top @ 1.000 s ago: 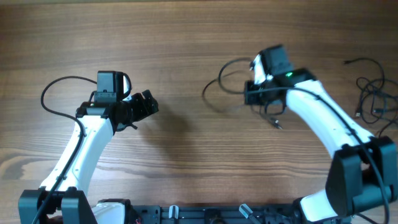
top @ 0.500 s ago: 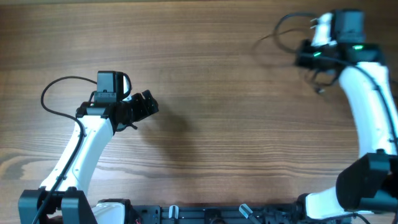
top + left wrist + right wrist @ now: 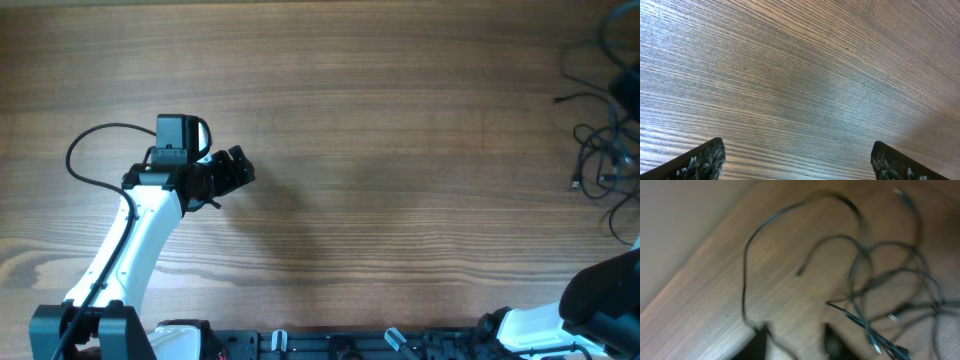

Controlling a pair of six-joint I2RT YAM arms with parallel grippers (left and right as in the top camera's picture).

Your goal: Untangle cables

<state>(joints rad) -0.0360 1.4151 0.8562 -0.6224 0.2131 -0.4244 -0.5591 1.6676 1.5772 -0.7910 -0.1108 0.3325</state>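
Observation:
The cables [image 3: 600, 160] are thin black cords lying in a loose tangle at the table's far right edge. In the blurred right wrist view the tangle [image 3: 880, 280] lies to the right. One long cord [image 3: 746, 265] loops up from it and runs down between the fingers of my right gripper [image 3: 797, 345]. Those fingers stand partly apart, with wood showing between them. The right gripper is partly in sight at the right edge of the overhead view. My left gripper [image 3: 235, 168] is open and empty over bare wood at the left, as the left wrist view [image 3: 797, 160] also shows.
The wooden table's edge [image 3: 700, 265] runs diagonally just left of the long cord, with pale floor beyond it. The right arm's base [image 3: 600, 300] stands at the bottom right and the left arm's thicker black cable [image 3: 85, 150] loops at the far left.
My right arm swept from the table's middle to the far right and partly out of the overhead view, taking a looped cord along to the tangle. The left arm has not moved.

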